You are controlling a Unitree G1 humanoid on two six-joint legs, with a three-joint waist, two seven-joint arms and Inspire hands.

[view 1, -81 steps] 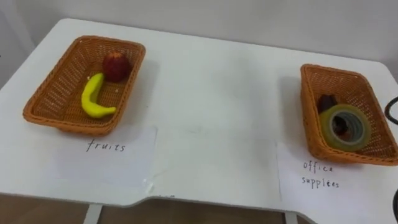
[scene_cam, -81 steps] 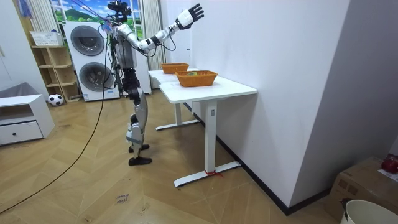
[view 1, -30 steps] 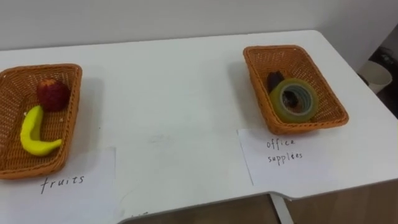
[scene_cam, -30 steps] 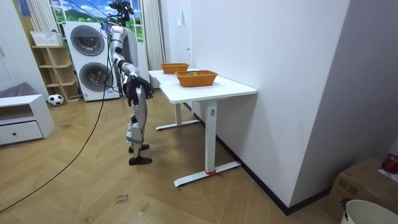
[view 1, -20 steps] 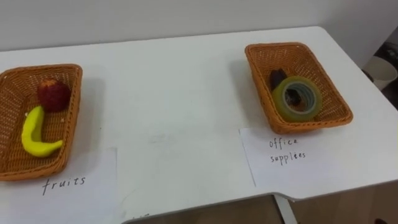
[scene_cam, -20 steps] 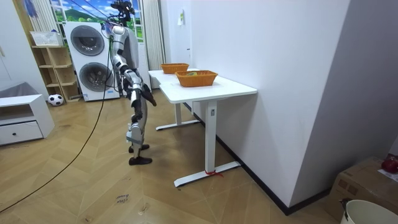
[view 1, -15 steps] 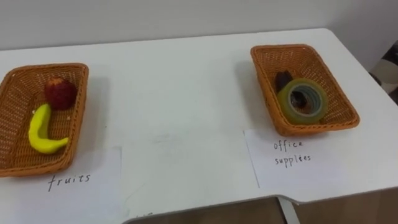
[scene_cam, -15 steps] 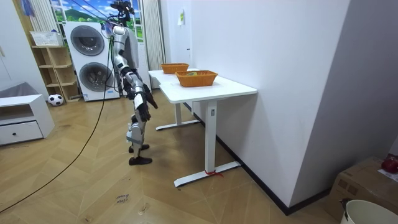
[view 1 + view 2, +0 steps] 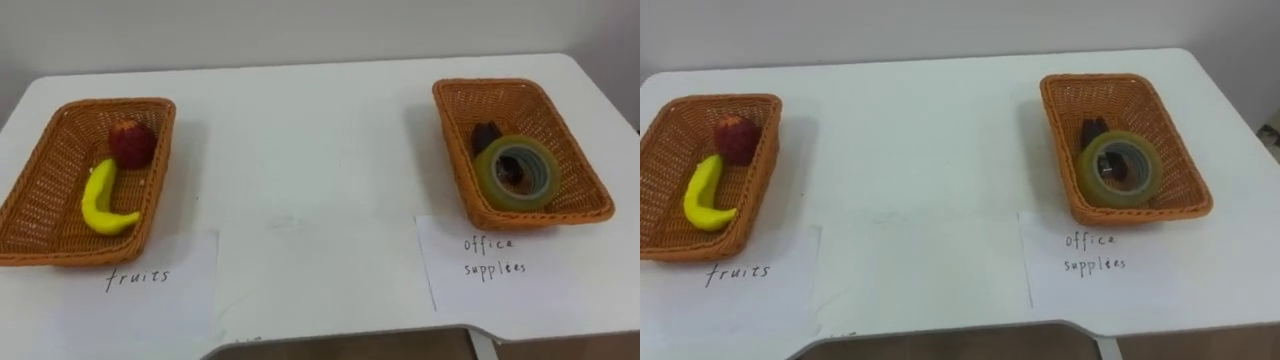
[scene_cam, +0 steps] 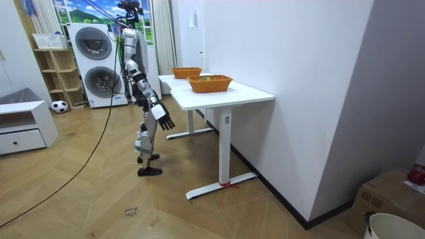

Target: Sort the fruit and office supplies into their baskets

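A white table (image 9: 320,150) carries two wicker baskets. At the table's left end, the fruit basket (image 9: 50,190) holds a red apple (image 9: 132,142) and a yellow banana (image 9: 100,200). At the table's right end, the office basket (image 9: 520,105) holds a roll of tape (image 9: 495,165) and a small dark item (image 9: 487,136). A paper label (image 9: 140,290) lies on the table before each basket. The robot stands at the table's long side. Its right hand (image 10: 165,122) hangs below the table top, fingers spread and holding nothing.

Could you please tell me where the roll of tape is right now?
In the left eye view the roll of tape lies in the right-hand basket, at its near end, next to a small dark item.
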